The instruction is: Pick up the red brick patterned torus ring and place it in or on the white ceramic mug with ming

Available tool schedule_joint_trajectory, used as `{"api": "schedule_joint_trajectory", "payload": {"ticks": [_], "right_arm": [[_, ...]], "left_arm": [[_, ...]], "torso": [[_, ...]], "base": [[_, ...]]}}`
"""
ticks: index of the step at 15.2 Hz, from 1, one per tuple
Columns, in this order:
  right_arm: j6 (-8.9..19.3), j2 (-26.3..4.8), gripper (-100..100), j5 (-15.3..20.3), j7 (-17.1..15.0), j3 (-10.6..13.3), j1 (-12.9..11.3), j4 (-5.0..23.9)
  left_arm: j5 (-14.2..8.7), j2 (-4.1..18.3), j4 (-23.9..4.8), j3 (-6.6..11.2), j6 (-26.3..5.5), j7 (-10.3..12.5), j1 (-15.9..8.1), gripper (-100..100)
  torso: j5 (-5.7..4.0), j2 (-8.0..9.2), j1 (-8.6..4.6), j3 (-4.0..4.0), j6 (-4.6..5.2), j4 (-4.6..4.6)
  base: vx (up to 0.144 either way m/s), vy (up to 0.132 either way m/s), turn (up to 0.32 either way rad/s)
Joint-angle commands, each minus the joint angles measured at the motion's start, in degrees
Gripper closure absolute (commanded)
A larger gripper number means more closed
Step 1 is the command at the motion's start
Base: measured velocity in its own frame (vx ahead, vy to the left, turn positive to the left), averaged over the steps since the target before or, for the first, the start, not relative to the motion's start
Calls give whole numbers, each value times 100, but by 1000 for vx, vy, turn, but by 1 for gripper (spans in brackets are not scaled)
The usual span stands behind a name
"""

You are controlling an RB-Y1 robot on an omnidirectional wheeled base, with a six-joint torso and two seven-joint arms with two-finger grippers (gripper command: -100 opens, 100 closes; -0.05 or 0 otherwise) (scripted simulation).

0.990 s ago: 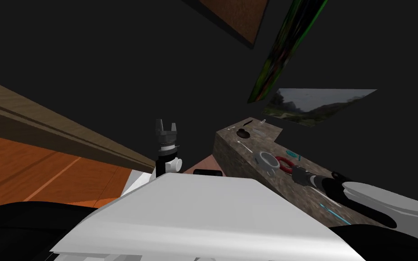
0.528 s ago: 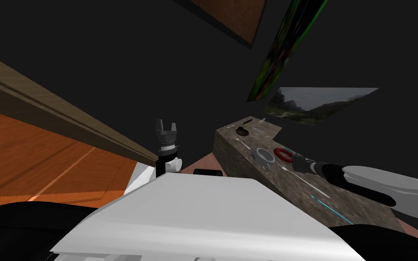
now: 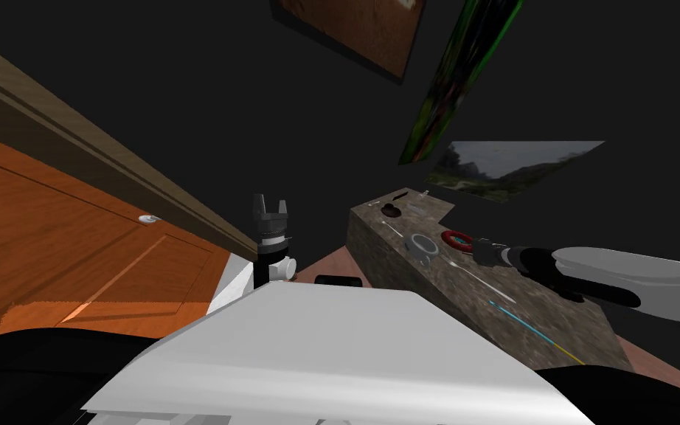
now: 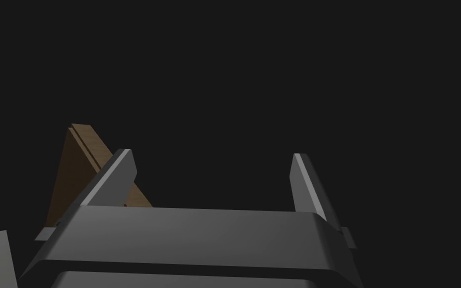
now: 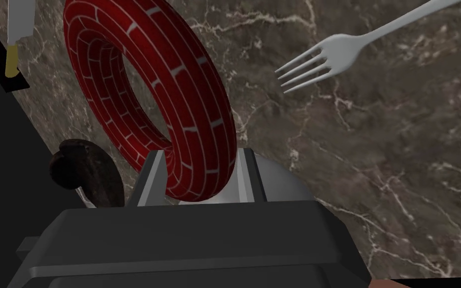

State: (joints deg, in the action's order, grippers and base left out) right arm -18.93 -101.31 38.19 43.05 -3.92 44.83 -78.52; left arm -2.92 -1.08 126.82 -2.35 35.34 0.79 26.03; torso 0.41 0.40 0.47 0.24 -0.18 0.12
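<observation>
One red brick-patterned torus ring point(image 5: 164, 90) sat clamped in the right gripper point(image 5: 199, 175), three o'clock of the round grey mug point(image 3: 421, 245); left gripper point(image 4: 209, 180) gaped.

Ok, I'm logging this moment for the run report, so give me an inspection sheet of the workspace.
Surface: brown marbled counter.
Job's things: red brick-patterned ring held by right gripper, close beside mug, whose opening faces up.
Clutter: fork, dark brown lump.
Grippers: right gripper shut on ring; left gripper open, empty.
Cables: nothing seen.
Surroundings: orange wooden door, wall pictures.
</observation>
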Motion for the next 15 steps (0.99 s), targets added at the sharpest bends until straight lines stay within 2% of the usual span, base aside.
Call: {"api": "schedule_joint_trajectory", "payload": {"ticks": [1,3,8,11,12,15], "right_arm": [[-44,-250,100,-35,0,-61,42,-43],[-44,-250,100,-35,0,-61,42,-43],[-226,-825,100,-16,76,-45,72,-59],[-244,-880,100,1,88,-37,82,-60],[-284,-1028,100,85,131,-20,125,-62],[-294,-1173,100,283,206,-16,221,-50]], "left_arm": [[0,0,0,0,0,0,0,0],[0,0,0,0,0,0,0,0],[0,0,0,0,0,0,1,0],[0,0,0,0,0,0,1,0],[0,0,0,0,0,0,1,0],[0,-1,0,-1,0,0,2,0]], "torso": [[0,0,0,0,0,0],[1,-8,5,-4,-1,-1],[6,-25,21,-14,2,-4],[10,-33,33,-19,1,-8],[10,-34,28,-19,1,-8],[17,-42,58,-25,12,-12]], "base": [[-63,8,-18],[-32,7,-10],[-10,39,-52],[6,56,-43],[21,71,-69],[49,141,-150]]}}
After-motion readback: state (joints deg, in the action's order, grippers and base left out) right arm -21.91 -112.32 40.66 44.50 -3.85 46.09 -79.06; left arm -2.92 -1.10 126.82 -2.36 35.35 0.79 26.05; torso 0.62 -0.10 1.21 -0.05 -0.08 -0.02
